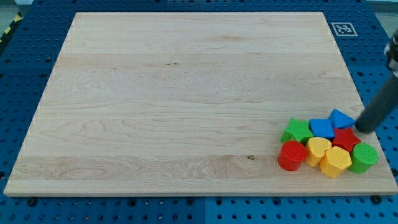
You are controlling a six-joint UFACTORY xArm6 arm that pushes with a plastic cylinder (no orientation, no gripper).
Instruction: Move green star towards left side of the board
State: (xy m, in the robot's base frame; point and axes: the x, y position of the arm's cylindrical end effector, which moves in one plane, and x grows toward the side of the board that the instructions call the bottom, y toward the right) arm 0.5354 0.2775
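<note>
Sitting in cluster | green star (297, 130) upright, lobed | my tip (360, 129) well apart

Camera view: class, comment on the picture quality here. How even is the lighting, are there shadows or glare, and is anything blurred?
Camera view: lighting soft and even across the board, no glare; blocks such as the green star cast only faint shadows; my tip and the rod look slightly blurred.
</note>
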